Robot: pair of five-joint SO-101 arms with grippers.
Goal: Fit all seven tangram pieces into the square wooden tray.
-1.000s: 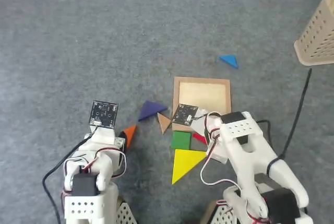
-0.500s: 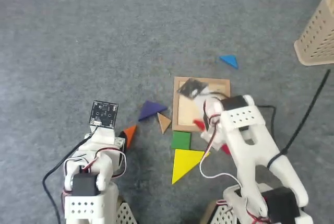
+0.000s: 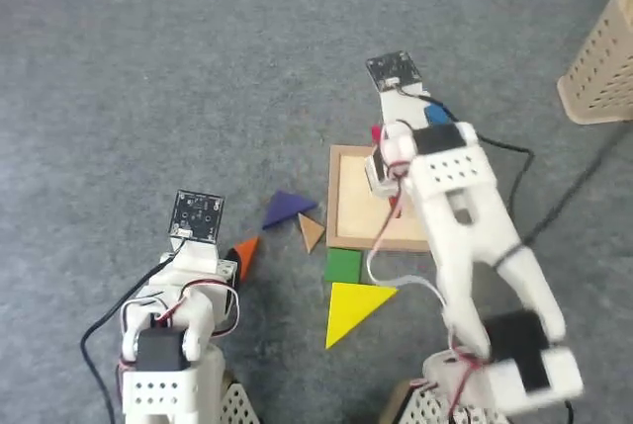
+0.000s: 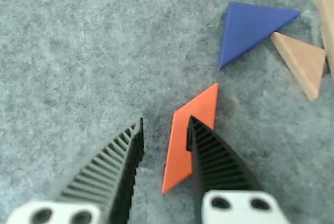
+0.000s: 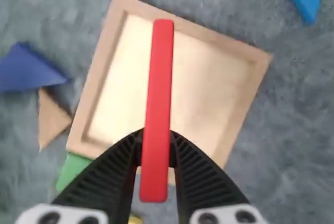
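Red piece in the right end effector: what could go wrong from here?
1. The red piece is held on edge over the wooden tray. Released like this, it may land tilted or lean on the rim rather than lie flat.
2. The right end effector grips it near one end, so the long free end could pivot or slip on the way down.

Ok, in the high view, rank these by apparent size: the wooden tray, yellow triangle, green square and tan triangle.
Largest to smallest:
1. Wooden tray
2. Yellow triangle
3. Green square
4. Tan triangle
All lie flat at similar depth, so the order looks reliable.
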